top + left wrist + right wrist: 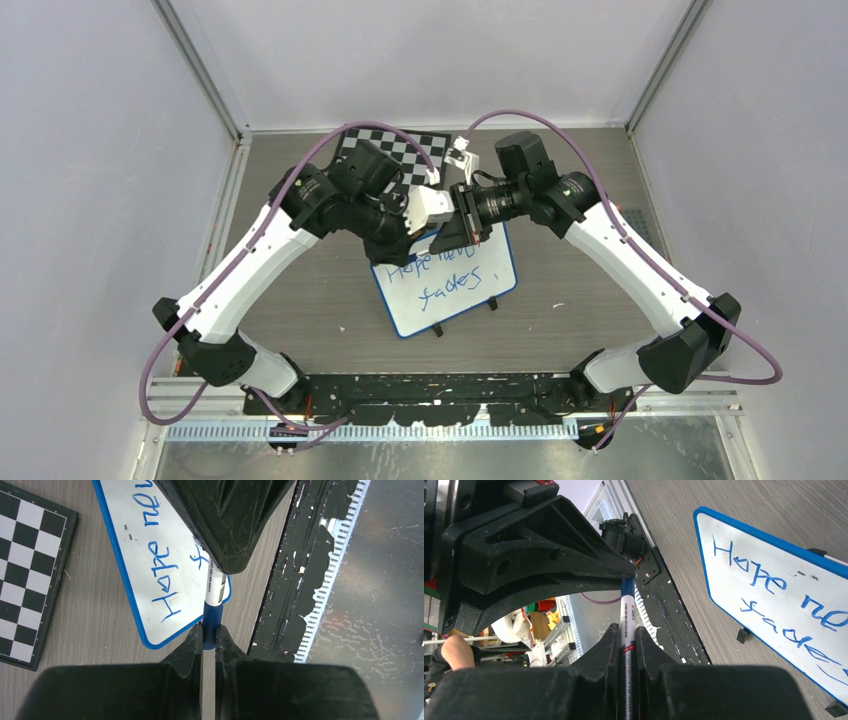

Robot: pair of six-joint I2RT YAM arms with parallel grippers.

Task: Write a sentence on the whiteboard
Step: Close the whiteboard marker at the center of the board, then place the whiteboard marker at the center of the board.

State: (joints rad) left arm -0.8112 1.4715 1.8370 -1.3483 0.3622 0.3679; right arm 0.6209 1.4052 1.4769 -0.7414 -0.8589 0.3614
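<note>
Fixed overhead view with both wrist views. At the near edge of the grey wood-grain table point(300, 320) lies a black mounting plate point(440, 385) carrying the two arm bases. From there the arms rise and bend inward, so that their wrists meet over the middle of the table.

Between the arms the whiteboard point(412, 316) stands leaning back on the table, turned slightly askew. It is blue-rimmed with rounded corners, and two small black feet point(491, 305) show along its near edge. The sentence point(440, 275) is written on it in blue, in two lines: "Hope never" above and "fades" below. The second word is partly covered in every view.

Above the far end of the board, both tools grip one marker point(215, 587) from opposite ends. The left gripper point(209, 630) has its fingers pressed together on the marker's blue end point(210, 620). The right gripper point(627, 630) pinches the white printed barrel. The marker spans the short gap between the two sets of fingers and is raised off the board. Its tip is hidden.

Farthest back, just beyond the whiteboard and partly under the left wrist, lies a black-and-white chessboard point(410, 150).
</note>
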